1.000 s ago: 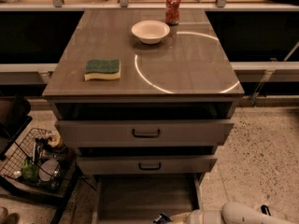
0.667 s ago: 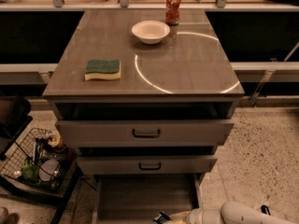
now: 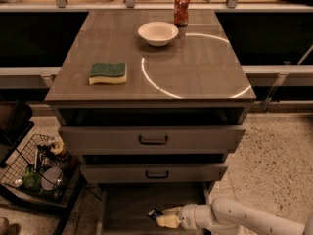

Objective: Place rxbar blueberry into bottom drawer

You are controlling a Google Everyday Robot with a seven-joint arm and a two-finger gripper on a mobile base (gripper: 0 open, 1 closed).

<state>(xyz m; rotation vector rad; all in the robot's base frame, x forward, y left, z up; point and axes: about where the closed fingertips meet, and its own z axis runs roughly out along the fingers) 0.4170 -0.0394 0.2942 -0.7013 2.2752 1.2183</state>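
The bottom drawer [image 3: 128, 207] is pulled out under the two upper drawers, a grey tray with a flat floor. My gripper [image 3: 164, 217] comes in from the lower right on a white arm and sits low inside it, near its front right. A small dark-blue wrapper with white markings, the rxbar blueberry [image 3: 156, 213], shows at the fingertips [image 3: 168, 222], held just above or on the drawer floor. Most of the bar is hidden by the fingers.
On the cabinet top are a green-and-yellow sponge [image 3: 108, 73], a white bowl [image 3: 158, 33] and a red can [image 3: 181, 8]. The two upper drawers [image 3: 153, 140] stick out slightly. A wire basket [image 3: 34, 169] with items stands on the floor at left.
The gripper with the bar has shifted slightly left and deeper into the bottom drawer. Nothing else has moved.
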